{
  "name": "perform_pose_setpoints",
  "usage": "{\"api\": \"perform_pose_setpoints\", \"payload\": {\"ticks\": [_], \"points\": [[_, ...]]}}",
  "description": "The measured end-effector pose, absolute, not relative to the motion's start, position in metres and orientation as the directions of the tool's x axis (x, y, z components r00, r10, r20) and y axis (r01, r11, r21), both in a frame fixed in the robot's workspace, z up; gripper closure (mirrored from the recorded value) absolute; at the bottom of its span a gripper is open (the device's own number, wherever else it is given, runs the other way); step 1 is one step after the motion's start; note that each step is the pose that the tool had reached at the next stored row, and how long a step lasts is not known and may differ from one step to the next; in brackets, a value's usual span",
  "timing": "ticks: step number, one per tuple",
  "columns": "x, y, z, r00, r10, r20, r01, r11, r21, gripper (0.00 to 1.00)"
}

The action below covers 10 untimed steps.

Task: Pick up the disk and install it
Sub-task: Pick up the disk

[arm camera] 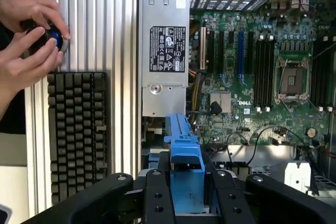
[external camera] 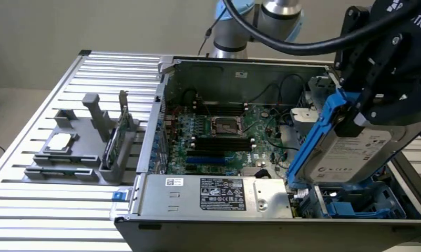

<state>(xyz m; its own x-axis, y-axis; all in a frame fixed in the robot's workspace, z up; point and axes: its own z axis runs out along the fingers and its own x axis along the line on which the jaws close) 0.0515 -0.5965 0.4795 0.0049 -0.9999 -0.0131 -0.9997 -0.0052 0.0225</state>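
Hidden: upper end of the disk (external camera: 336, 160), covered by the hand (external camera: 357, 113) clenched on it.
Disk: flat grey metal, white label (external camera: 361, 140), smooth blue plastic rails (external camera: 321, 134).
Bench (external camera: 28, 210): ribbed aluminium slats.

Bright even light, soft shadows

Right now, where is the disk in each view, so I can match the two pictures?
Exterior view: disk at the exterior view's right, tilted, held by the gripper over the open case.
Wrist view: its blue rail stands between the gripper's fingers, before the motherboard.
Shared landmark: the power supply with its black label.
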Motion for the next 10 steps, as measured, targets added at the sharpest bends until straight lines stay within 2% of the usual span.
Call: {"api": "perform_pose_setpoints", "payload": {"ticks": [10], "points": [[0.097,-0.601,0.477,0.005,-1.000,-0.013,-1.000,-0.005,0.022,0.67]]}}
